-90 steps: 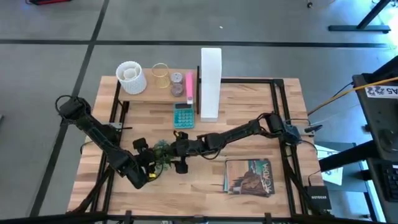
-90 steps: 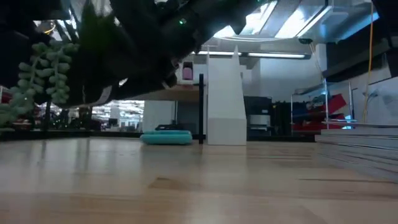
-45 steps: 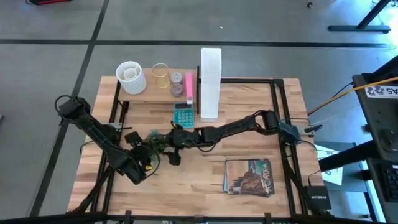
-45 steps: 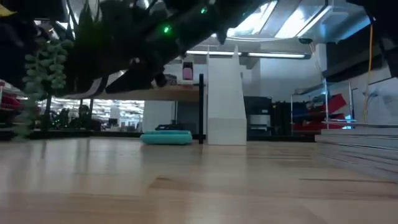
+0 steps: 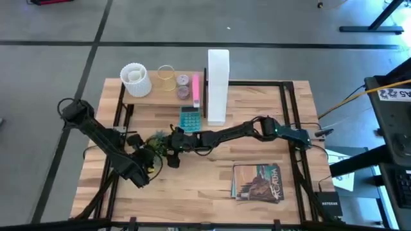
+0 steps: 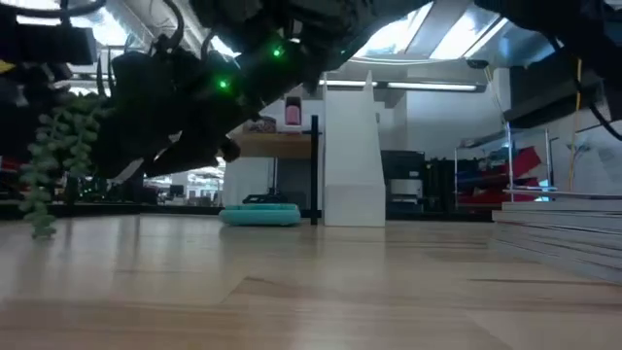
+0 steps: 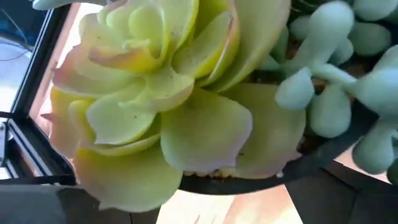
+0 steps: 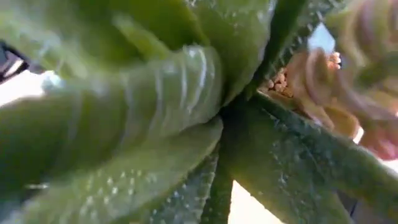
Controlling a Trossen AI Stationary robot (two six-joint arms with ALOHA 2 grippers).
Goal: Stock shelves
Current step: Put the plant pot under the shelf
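Shelf [image 5: 157,97] sits at the bench's far left corner, a light-wood plank on a black frame. The tall white file box [image 5: 217,77] stands upright at its right end.

High view: the potted succulent [image 5: 156,142] is mid-bench toward the left edge, sandwiched between both tools. Left gripper [image 5: 146,155] is on its near-left side and right gripper [image 5: 172,146] on its right, that arm stretched across from the right edge. Can't tell from here which one has the grip, or the grip state of either. I'd call this the carry or handover step, w/ the plant not yet shelved. The plank already holds a white ribbed cup [image 5: 135,79], a clear tumbler [image 5: 166,76] and pink bits. A teal calculator [image 5: 189,119] lies on the bench just in front of the plank.

Low view: dark arms fill the top, green LEDs on. A beaded strand of the succulent [image 6: 47,160] dangles at left. Pot hidden, though it looks lifted off the bench.

Left wrist: a waxy yellow-green rosette [image 7: 155,93] and plump bead leaves fill the frame, over a thin dark pot rim [image 7: 298,169].

Right wrist: mostly spiky, speckled green leaves [image 8: 155,112].

Next move, I reckon: raise it over the plank edge and aim for the gap in front of the cups. Leaves are soft and the strands may snag, so go slow.
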